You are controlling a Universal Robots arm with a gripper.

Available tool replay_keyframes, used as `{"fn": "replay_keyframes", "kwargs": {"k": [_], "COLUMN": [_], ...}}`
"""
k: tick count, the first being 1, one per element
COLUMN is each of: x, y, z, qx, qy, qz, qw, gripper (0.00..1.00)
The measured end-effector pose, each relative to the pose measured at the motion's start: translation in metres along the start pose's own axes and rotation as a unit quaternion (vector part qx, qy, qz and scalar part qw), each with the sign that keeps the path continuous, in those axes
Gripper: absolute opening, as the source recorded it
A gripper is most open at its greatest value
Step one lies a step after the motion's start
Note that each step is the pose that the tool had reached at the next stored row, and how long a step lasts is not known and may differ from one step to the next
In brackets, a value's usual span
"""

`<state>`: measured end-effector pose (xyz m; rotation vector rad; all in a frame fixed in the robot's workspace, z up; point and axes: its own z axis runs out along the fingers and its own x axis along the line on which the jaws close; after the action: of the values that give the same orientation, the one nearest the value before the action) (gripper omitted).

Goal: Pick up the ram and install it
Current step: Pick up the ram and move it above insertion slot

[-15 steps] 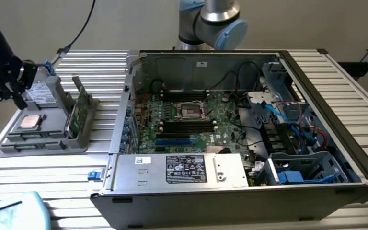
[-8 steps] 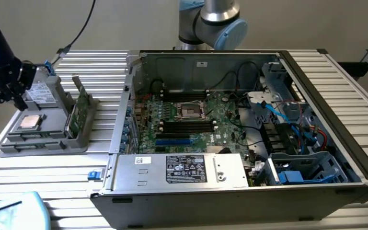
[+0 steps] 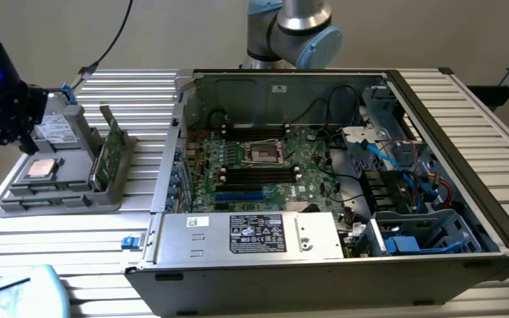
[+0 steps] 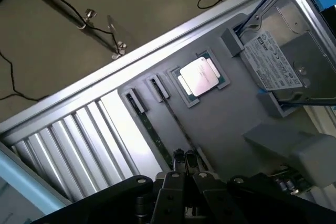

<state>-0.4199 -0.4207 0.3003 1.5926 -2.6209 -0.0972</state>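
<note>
Fingers (image 4: 178,158) pressed together, gripping nothing, hover over the ram (image 4: 155,139) standing edge-up in its grey tray (image 4: 231,114).

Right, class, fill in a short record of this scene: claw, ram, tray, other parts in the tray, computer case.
claw: shut, nothing seen in it, above the tray
ram: green stick standing on edge in a tray slot, not yet picked up
tray: grey, on the slatted table, to the exterior view's left of the case
other parts: silver processor chip, grey drive
computer case: open, motherboard exposed
</note>
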Motion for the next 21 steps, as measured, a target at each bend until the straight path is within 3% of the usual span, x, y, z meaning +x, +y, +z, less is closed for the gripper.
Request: {"fn": "replay_keyframes", "kwargs": {"k": [5, 10, 15, 21], "x": [0.0, -0.0001, -0.0001, -0.0001], "y": [-0.0001, -0.0003, -0.0003, -0.0004], "z": [0.0014, 0.0027, 0.0036, 0.0044], "qx": [0.0014, 0.0027, 0.004, 0.0057], "qy": [0.0041, 0.0082, 0.0125, 0.0173], "qz": [-0.045, -0.09, -0.135, -0.188], "qw": [0.999, 0.9959, 0.9907, 0.982], "gripper": [0.11, 0.11, 0.11, 0.11]}}
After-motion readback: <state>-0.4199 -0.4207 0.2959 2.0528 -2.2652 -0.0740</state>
